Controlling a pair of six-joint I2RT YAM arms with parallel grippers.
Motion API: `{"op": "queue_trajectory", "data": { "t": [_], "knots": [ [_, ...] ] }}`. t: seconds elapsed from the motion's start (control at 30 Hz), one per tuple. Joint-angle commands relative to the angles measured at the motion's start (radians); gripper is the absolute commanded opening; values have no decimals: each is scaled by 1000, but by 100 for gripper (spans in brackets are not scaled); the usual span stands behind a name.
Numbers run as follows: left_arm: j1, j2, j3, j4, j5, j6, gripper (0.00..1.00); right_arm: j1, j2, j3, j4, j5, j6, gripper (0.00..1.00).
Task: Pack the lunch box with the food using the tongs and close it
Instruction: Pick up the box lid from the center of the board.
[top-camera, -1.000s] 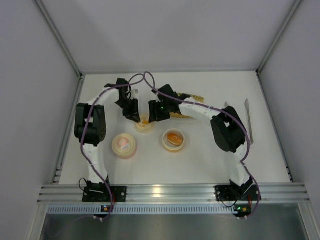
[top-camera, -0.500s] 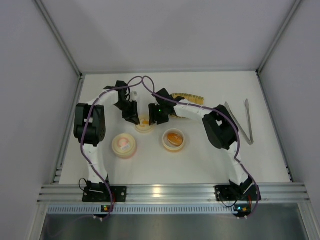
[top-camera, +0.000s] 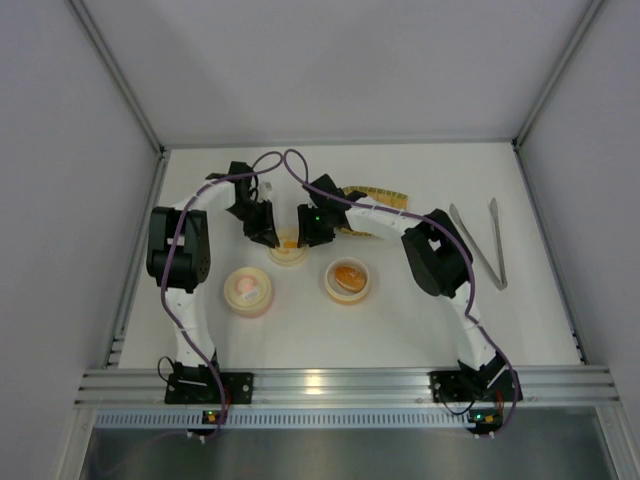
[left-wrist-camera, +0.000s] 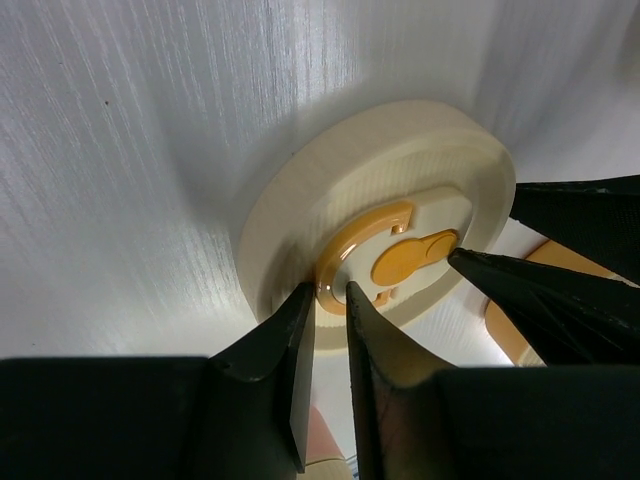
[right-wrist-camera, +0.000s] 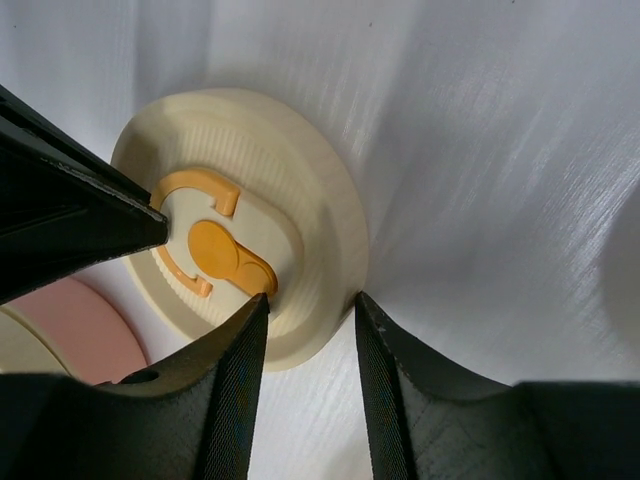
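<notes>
The lunch box lid (top-camera: 290, 248), round and cream with an orange latch, lies flat between both grippers. In the left wrist view my left gripper (left-wrist-camera: 330, 290) is nearly shut, its tips on either side of the orange ring, inside the lid's rim. My right gripper (right-wrist-camera: 312, 297) straddles the lid's rim (right-wrist-camera: 330, 200): one tip rests by the orange latch, the other against the outer edge. An orange rounded piece of food sits in the orange bowl (top-camera: 348, 278). The tongs (top-camera: 480, 243) lie in a V at the right, held by neither gripper.
A pink-rimmed round bowl (top-camera: 248, 290) stands in front of the lid on the left, and shows pink at the left of the right wrist view (right-wrist-camera: 70, 335). A yellow ribbed tray (top-camera: 378, 196) lies behind the right arm. White walls enclose the table.
The right arm's elbow has drawn in to the left, uncovering both arms of the tongs. The right jaws have narrowed onto the lid's rim. The left gripper has stayed in place.
</notes>
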Motion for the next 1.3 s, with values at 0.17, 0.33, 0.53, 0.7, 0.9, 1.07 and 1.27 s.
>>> {"op": "queue_trajectory", "data": {
  "t": [0.17, 0.33, 0.53, 0.7, 0.9, 1.07, 1.27],
  "knots": [
    [0, -43, -1, 34, 135, -6, 20, 18, 44, 49, 4, -3, 2, 35],
    [0, -54, 12, 28, 181, -6, 17, 21, 47, 54, -3, 6, -7, 34],
    [0, -56, 17, 25, 220, -6, 15, 30, 57, 64, -19, 16, -18, 34],
    [0, -62, 17, 27, 247, -11, 14, 35, 65, 73, -22, 14, -20, 34],
    [-1, -66, 14, 30, 270, -12, 14, 40, 68, 78, -25, 13, -20, 34],
    [-1, -75, 17, 27, 282, -9, 14, 44, 74, 81, -25, 9, -18, 34],
    [2, -85, 26, -7, 192, 4, 24, 44, 68, 80, -23, 11, -18, 35]
  ]
}}
